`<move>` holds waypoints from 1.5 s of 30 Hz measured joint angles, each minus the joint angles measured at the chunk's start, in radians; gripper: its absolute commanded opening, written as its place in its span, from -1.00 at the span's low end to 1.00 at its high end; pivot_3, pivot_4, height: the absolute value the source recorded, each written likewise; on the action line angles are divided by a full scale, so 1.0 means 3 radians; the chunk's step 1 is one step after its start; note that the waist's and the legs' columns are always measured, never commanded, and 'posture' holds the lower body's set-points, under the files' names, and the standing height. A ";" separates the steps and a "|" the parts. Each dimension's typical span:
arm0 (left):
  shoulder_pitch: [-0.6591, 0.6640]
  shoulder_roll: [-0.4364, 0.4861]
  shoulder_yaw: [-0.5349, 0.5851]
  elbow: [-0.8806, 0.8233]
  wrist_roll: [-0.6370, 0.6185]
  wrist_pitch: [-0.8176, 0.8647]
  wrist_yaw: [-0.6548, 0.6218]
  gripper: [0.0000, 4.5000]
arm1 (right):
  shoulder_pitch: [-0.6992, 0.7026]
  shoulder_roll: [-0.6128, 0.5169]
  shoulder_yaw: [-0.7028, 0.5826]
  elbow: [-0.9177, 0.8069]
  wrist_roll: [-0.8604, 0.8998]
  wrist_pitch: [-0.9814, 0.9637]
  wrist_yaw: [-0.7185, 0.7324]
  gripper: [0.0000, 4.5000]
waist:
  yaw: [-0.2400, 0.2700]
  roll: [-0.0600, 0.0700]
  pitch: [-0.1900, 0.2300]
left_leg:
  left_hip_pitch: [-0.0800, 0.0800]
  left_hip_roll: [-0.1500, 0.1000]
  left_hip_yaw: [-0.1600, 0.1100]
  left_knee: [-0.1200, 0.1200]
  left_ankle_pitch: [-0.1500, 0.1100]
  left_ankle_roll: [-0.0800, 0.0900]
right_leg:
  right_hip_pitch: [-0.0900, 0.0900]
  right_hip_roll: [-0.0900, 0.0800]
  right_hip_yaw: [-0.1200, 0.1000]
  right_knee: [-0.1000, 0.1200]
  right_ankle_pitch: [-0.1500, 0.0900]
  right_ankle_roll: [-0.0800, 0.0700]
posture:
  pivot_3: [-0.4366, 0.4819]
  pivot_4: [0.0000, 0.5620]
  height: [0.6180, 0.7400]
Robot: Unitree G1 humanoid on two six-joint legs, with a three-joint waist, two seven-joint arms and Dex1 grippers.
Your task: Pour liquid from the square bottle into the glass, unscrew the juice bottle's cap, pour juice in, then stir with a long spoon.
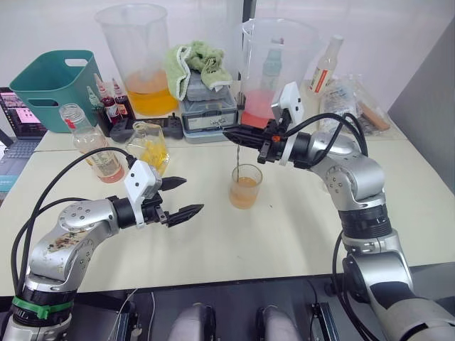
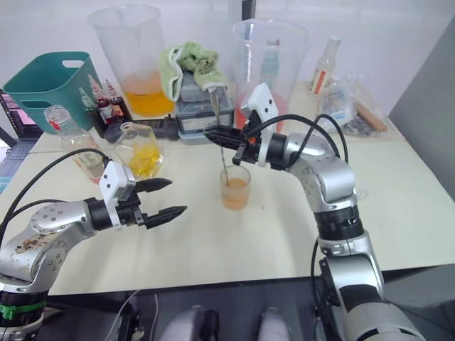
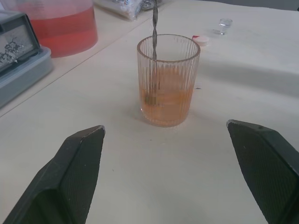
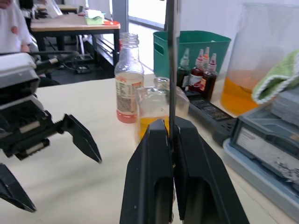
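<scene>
- The ribbed glass [image 1: 246, 186] stands near the middle of the cream table [image 1: 298, 234], about half full of orange liquid.
- A long spoon [image 3: 153, 32] with a twisted stem stands almost upright in the glass, its bowl sunk in the liquid.
- The right gripper [image 1: 234, 135] hangs just above the glass, its two black fingers [image 4: 150, 177] pressed tight on the spoon's stem.
- The left gripper [image 1: 186, 197] hovers over the table to the robot's left of the glass, near it but apart; its jaws are spread wide and hold nothing.
- The left wrist view looks straight at the glass between those parted fingertips [image 3: 77, 163] and shows a small red-and-white cap [image 3: 201, 39] lying on the table beyond it.
- The right wrist view looks along the stem and shows the uncapped juice bottle [image 4: 128, 79] with a little reddish liquid, and just beside it the square bottle [image 4: 156, 107] with yellow liquid.
- In the head views these two bottles stand behind the left gripper, towards the back of the table.
- Behind them are small dropper bottles [image 1: 108, 101], a teal basket [image 1: 53, 78], an orange-filled pitcher [image 1: 138, 60] and a pink-filled pitcher [image 1: 274, 67].
</scene>
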 measured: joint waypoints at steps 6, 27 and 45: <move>0.0015 0.0013 -0.0002 -0.0003 0.0011 -0.0047 -0.0010 0.96 | 0.0083 -0.0549 0.0035 -0.0242 0.0049 0.0256 0.0260 -1.00 | 0.0028 0.0000 0.0000 | 0.0000 -0.0002 -0.0001 0.0002 -0.0001 0.0001 | 0.0001 -0.0002 0.0000 -0.0008 0.0000 0.0000 | -0.05 -0.47 0.98; 0.0125 0.0011 -0.0004 -0.0001 0.0068 -0.0139 -0.0020 0.96 | -0.0288 -0.0455 -0.0083 0.0000 -0.0037 0.0133 0.0185 -1.00 | 0.0007 0.0000 0.0000 | 0.0000 0.0000 0.0000 0.0000 0.0001 -0.0003 | -0.0002 -0.0002 0.0000 -0.0005 0.0000 -0.0001 | -0.05 -0.47 0.98; 0.0059 -0.0058 -0.0069 0.0035 0.0123 -0.0246 -0.0032 0.96 | -0.0388 -0.0769 -0.0275 -0.0055 0.0225 0.0505 0.0195 -1.00 | 0.0016 -0.0001 0.0000 | 0.0000 0.0000 0.0000 0.0000 0.0001 -0.0001 | -0.0002 -0.0003 0.0000 -0.0006 0.0000 -0.0002 | -0.05 -0.47 0.98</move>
